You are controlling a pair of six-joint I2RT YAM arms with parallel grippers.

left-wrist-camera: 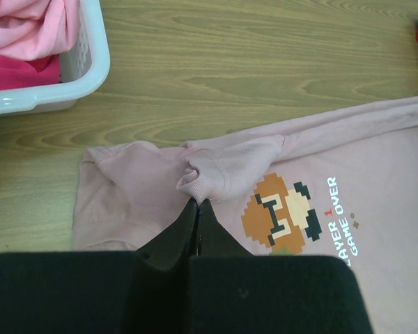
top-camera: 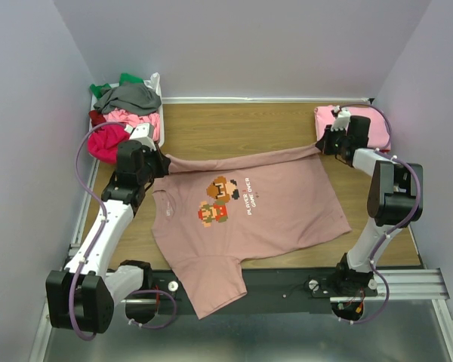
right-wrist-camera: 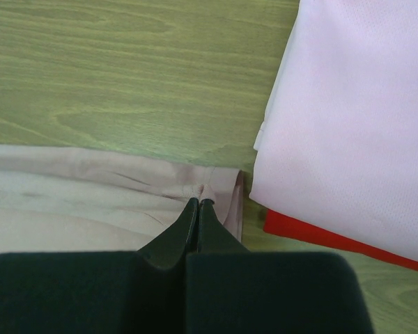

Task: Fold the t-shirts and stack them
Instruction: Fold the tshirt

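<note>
Dusty-pink t-shirt (top-camera: 264, 211) pinched between both outstretched end effectors (top-camera: 164, 161) (top-camera: 322, 145).

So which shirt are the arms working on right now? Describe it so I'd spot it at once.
On the wooden table, the dusty-pink t-shirt lies spread out in the middle, its far edge pinched by the left gripper and the right gripper. Unlike the shirts heaped in the white basket or the folded pile at far right, it bears a pixel-art character print.

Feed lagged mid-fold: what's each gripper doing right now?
Left gripper: shut on the dusty-pink cloth t-shirt with pixel-art print.
Right gripper: shut on the same t-shirt's edge.
</note>
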